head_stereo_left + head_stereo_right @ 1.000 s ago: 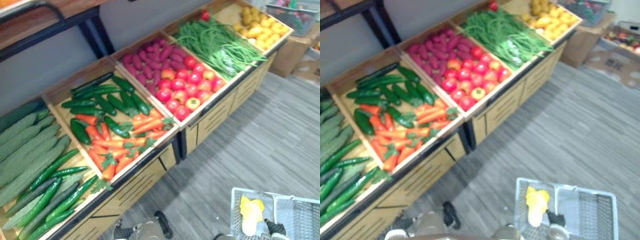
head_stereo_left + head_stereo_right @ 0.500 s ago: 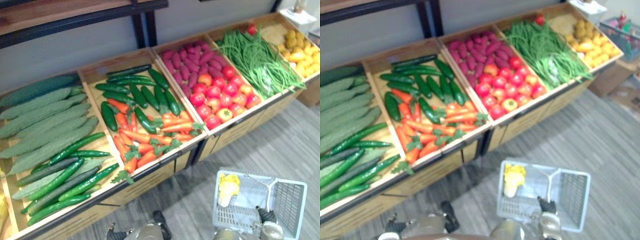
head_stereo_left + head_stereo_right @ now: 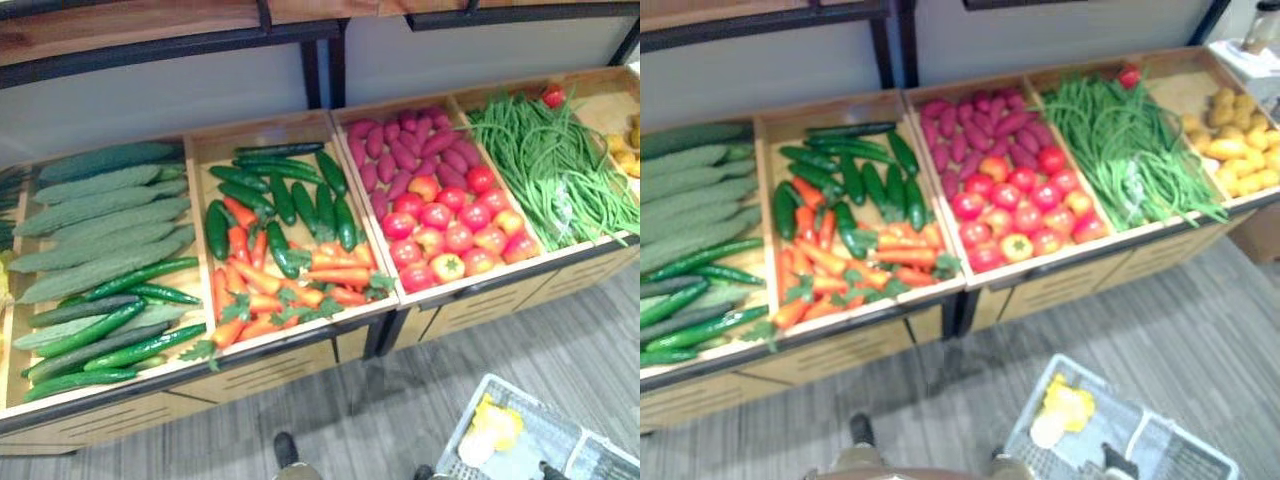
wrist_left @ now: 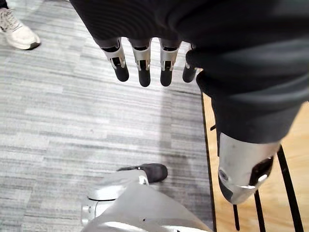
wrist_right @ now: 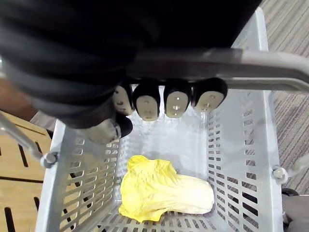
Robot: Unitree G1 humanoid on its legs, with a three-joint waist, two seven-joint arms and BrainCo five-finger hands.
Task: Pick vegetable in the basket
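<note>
Here, the basket is hanging from the right hand, whose fingers are curling round its handle. A yellow cabbage is lying inside, with bare room beside it. The left hand is hanging empty with fingers straight, well apart from the basket. Beyond the basket, the desk is presenting carrots and tomatoes nearest its front edge. The free hand is probably best reaching over that edge from above for a front-row piece, with the basket being held level. Open floor is lying around the basket.
</note>
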